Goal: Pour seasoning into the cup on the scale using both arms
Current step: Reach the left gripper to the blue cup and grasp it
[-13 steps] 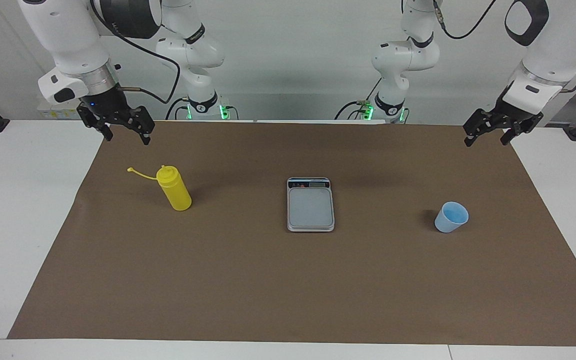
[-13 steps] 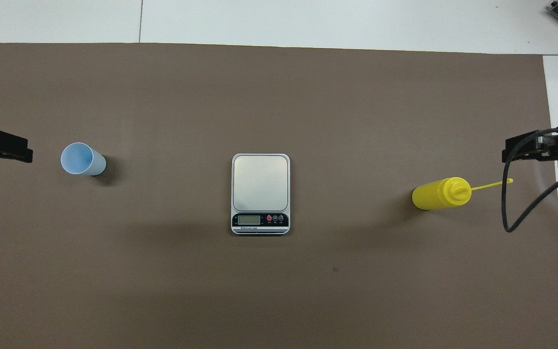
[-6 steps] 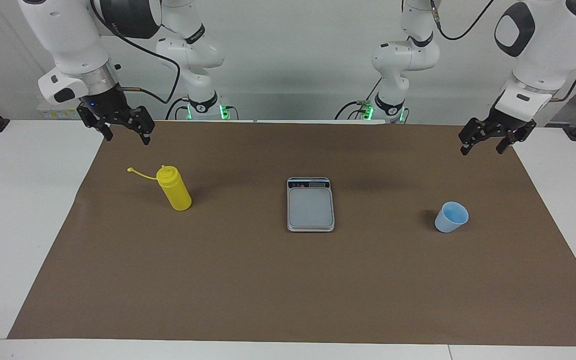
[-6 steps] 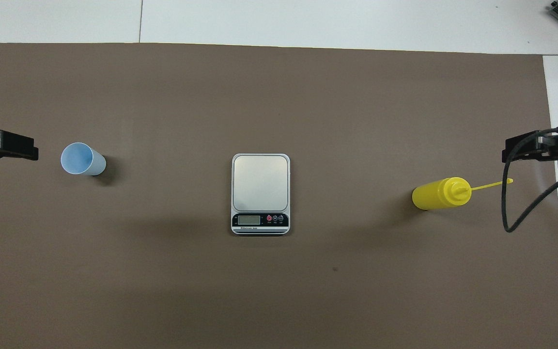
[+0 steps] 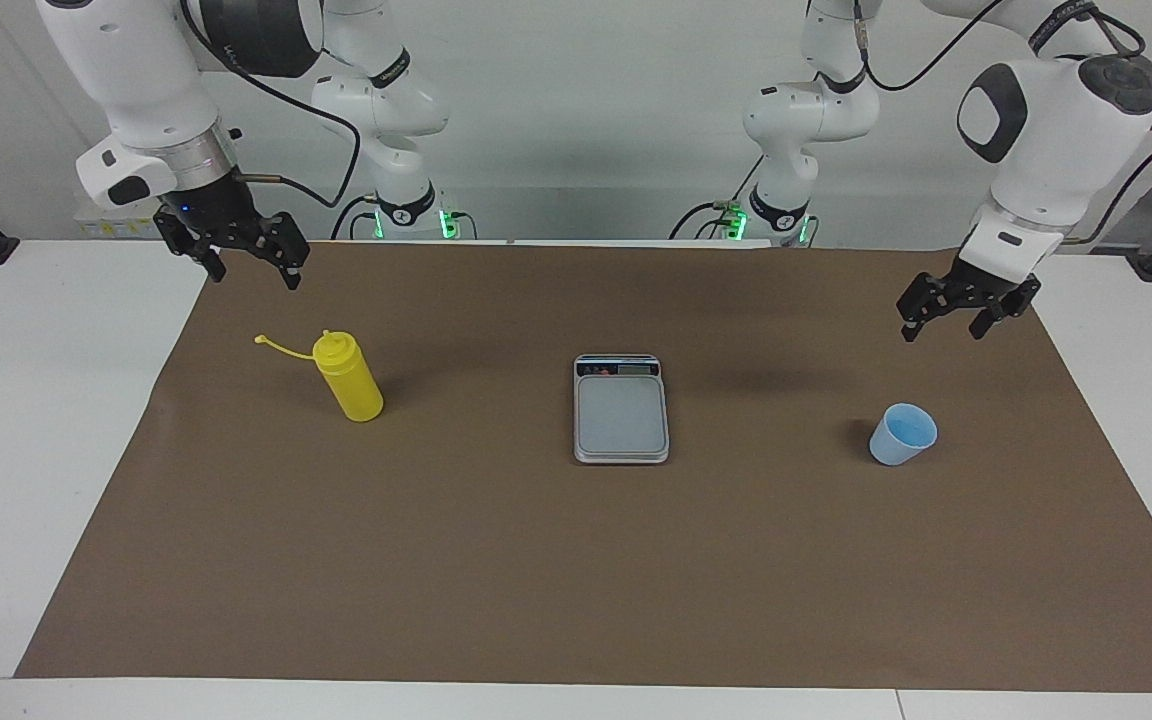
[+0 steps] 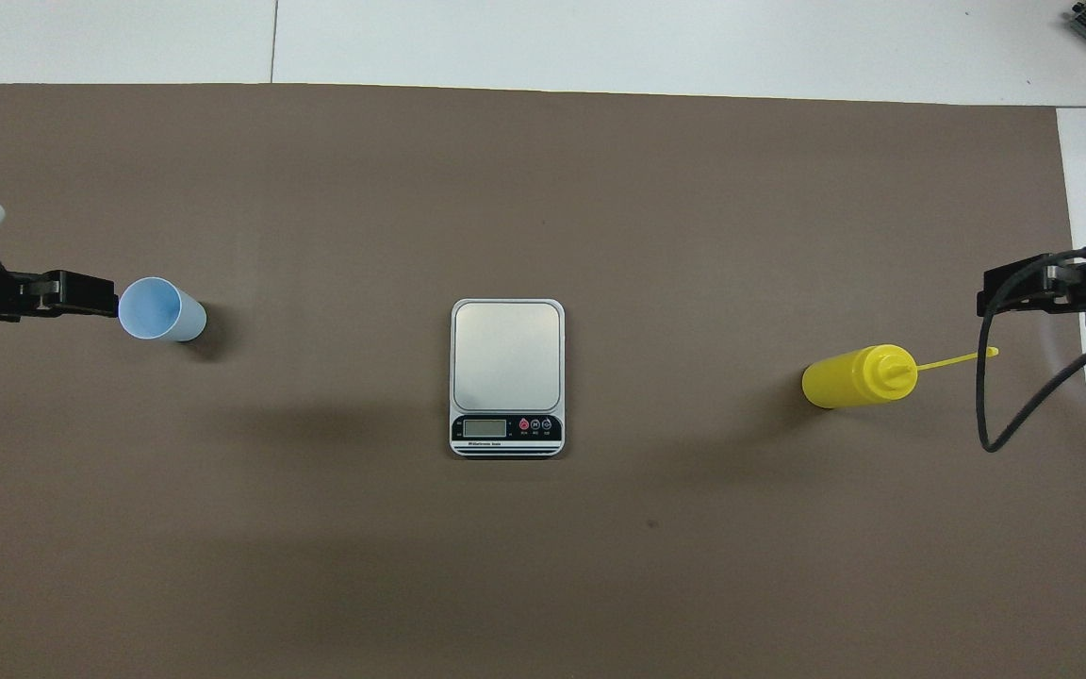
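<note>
We see two white, glossy jointed robot arms, the left arm (image 5: pixel 1046 120) and the right arm (image 5: pixel 151 90), each with rounded shells and dark grey joint caps. Black cables loop along both. Each ends in a black two-finger gripper, the left gripper (image 5: pixel 939 327) and the right gripper (image 5: pixel 251 270), below a silver wrist ring. Green lights glow at both bases.
</note>
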`<action>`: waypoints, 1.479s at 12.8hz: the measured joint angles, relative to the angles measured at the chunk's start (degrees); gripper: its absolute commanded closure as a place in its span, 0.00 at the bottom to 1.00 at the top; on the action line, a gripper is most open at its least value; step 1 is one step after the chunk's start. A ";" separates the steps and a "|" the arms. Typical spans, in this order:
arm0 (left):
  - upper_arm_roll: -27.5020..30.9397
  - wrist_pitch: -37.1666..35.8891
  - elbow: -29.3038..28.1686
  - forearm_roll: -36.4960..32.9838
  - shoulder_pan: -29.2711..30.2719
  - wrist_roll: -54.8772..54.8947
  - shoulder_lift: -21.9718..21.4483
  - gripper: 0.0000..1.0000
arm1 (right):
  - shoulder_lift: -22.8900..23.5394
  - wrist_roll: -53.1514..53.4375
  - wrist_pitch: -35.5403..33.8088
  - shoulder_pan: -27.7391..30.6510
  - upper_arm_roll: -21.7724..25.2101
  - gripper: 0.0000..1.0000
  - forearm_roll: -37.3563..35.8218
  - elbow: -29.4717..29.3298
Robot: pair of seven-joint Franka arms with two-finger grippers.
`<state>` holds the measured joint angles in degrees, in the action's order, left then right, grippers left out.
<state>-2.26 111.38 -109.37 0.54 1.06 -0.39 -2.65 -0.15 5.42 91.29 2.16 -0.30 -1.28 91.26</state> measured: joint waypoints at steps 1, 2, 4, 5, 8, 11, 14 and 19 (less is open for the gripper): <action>-0.04 2.30 -1.77 0.00 -0.01 0.00 0.35 0.00 | 0.00 0.00 0.00 0.00 0.00 0.00 0.00 0.00; -0.10 4.92 -3.62 0.00 -0.02 0.00 0.84 0.00 | 0.00 0.00 0.00 0.00 0.00 0.00 0.00 0.00; -0.27 9.53 -6.65 0.00 -0.76 0.00 1.87 0.00 | 0.00 0.00 0.00 0.00 0.00 0.00 0.00 0.00; -0.37 11.65 -7.77 0.00 -1.57 -0.07 2.37 0.00 | 0.00 0.00 0.00 0.00 0.00 0.00 0.00 0.00; -0.49 16.35 -8.92 0.00 -2.72 -0.34 4.29 0.00 | 0.00 0.00 0.00 0.00 0.00 0.00 0.00 0.00; -0.32 18.45 -9.30 0.00 -2.72 -0.33 5.03 0.00 | 0.00 0.00 0.00 0.00 0.00 0.00 0.00 0.00; -0.07 20.75 -10.21 0.00 -2.71 -0.22 5.68 0.00 | 0.00 0.00 0.00 0.00 0.00 0.00 0.00 0.00; 0.07 24.66 -11.52 0.00 -2.69 -0.09 8.42 0.00 | 0.00 -0.04 0.22 4.45 0.52 0.00 0.00 0.01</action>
<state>-2.19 136.04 -120.89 0.54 -1.62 -0.48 5.78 -0.16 5.38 91.51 6.61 0.22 -1.29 91.26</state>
